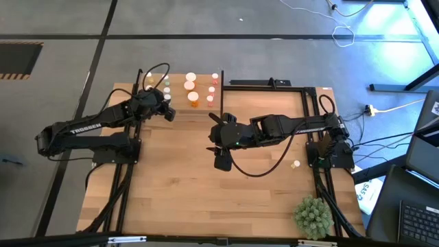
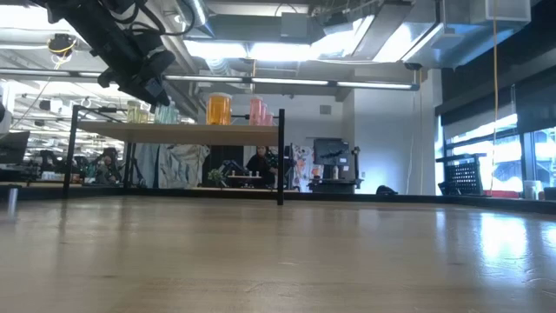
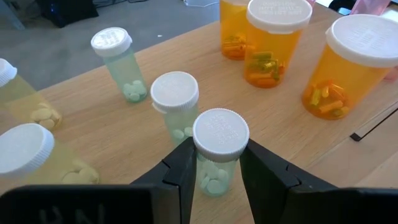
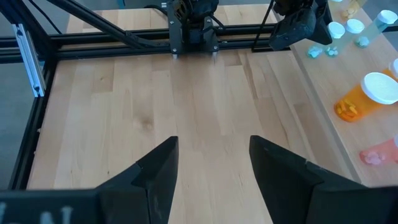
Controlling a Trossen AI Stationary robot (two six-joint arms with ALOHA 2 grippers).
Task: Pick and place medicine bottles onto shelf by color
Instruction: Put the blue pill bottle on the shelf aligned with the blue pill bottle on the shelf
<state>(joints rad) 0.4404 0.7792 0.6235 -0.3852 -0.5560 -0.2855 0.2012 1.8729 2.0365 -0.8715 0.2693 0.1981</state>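
- So we're looking at the left gripper (image 3: 214, 168) first: it's sitting over the light wooden raised shelf with thin black posts (image 1: 180, 103), at the far-left part of the table, and its two dark fingers are clamping a pale green medicine bottle with a white ribbed cap (image 3: 219, 152).
- That held bottle is standing upright on the shelf top, a finger pressing each side of its body, with small whitish pills showing inside.
- Just beyond it another pale green white-capped bottle (image 3: 175, 106) is standing close by, and a third green one (image 3: 118, 62) is sitting farther off.
- Two yellowish bottles with white caps (image 3: 28, 155) are crowding the same end of the shelf.
- Three orange bottles with white caps (image 3: 273, 37) are grouping together toward the other end, capsules visible inside them.
- From above, pinkish-red bottles (image 1: 212, 86) are lining up past the orange ones, near the shelf's right edge.
- We're seeing the right gripper (image 4: 211, 168) hanging over the bare wooden tabletop (image 4: 186, 106) near the middle, fingers apart and holding nothing.
- One small white-capped thing (image 1: 296, 165) is lying alone on the table near the right arm's base; we can't tell its colour.
- A spiky green plant ball (image 1: 313, 216) is sitting at the near-right corner.
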